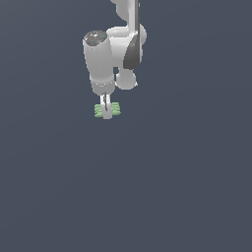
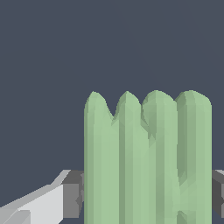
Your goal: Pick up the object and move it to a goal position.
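The object (image 1: 114, 110) is a small flat light-green piece with ribbed stripes, sitting just below the arm in the upper middle of the exterior view. My gripper (image 1: 105, 113) points straight down over it, its two fingers close together around the middle, and green shows on either side of them. In the wrist view the object (image 2: 146, 157) fills the space between the dark finger pads (image 2: 72, 194), which press against its two long sides. The gripper (image 2: 146, 199) is shut on the object. Whether the piece rests on the surface or hangs above it I cannot tell.
A plain dark blue-grey surface (image 1: 147, 187) spreads in every direction in both views. Only the white arm (image 1: 110, 49) rises above the object at the top of the exterior view.
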Controlling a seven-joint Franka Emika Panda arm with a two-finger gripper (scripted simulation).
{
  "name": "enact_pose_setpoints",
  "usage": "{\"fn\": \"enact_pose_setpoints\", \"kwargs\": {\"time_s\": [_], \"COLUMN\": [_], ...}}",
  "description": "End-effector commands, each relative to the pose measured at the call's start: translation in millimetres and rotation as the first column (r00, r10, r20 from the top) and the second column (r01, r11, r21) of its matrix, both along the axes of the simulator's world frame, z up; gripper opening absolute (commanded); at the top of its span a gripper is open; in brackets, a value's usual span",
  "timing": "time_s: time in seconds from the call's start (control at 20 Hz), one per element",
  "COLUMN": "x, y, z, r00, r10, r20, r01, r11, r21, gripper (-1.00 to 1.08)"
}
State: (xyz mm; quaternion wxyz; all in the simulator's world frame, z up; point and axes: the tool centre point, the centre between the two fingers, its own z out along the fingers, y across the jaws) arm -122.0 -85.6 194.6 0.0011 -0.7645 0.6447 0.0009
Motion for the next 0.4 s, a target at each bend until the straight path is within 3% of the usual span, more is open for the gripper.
{"fn": "enact_pose_setpoints", "kwargs": {"time_s": [0.0, 0.35], "x": [-5.6, -10.8], "y": [-8.4, -18.4], "z": [8.8, 19.5], "r00": [1.0, 1.0], "r10": [0.001, 0.001], "r20": [-0.001, 0.0], "r01": [-0.001, -0.001], "r11": [1.0, 1.0], "r21": [-0.001, -0.003], "gripper": [-1.0, -1.0]}}
